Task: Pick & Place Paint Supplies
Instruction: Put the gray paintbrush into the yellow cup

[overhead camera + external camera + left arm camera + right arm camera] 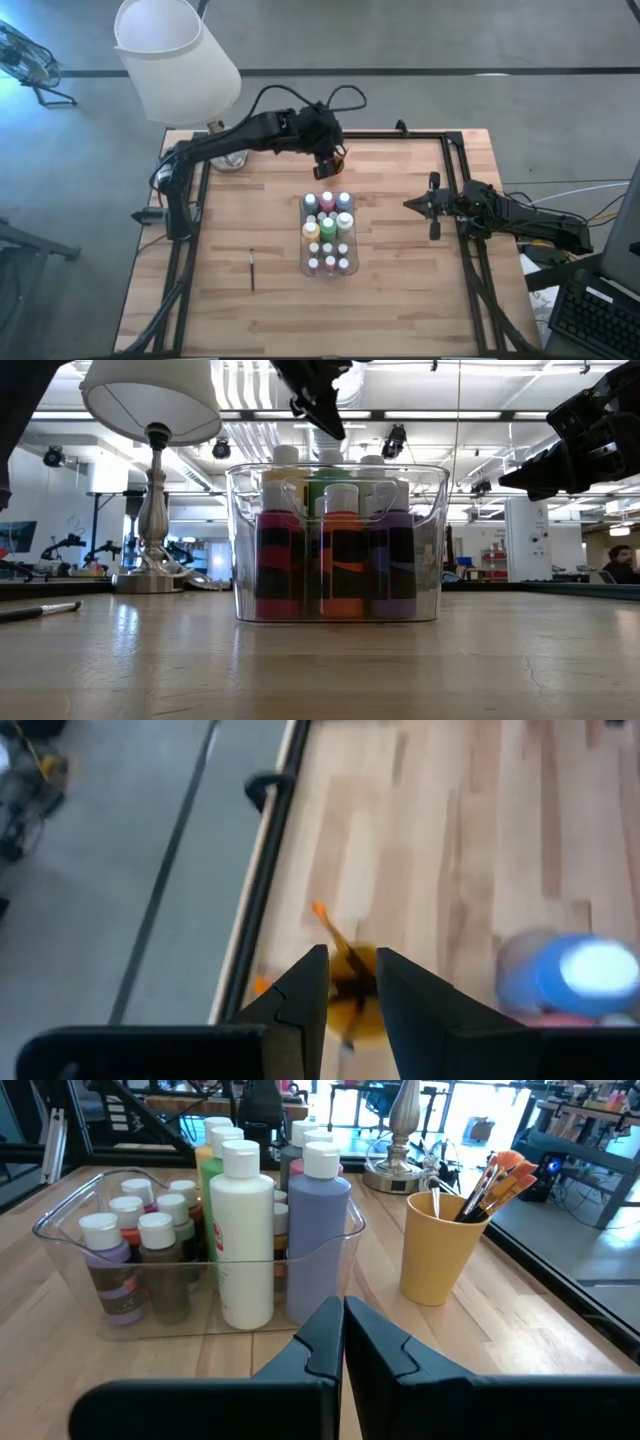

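Observation:
A clear tray (303,238) in the middle of the table holds several paint bottles (328,225), standing upright (245,1230). Just beyond it stands a small yellow cup (435,1250) with several orange-tipped brushes (490,1180) leaning in it. My left gripper (352,975) hangs open above the cup (350,1005), slanting down, with nothing between its fingers. One dark paintbrush (252,270) lies flat on the table, near left of the tray. My right gripper (408,205) waits shut at the table's right, pointing at the tray.
A white-shaded lamp (175,60) stands at the far left corner on a metal base (150,575). A black frame rail (262,870) runs along the table's far edge. Bare wood lies near the front edge and left of the tray.

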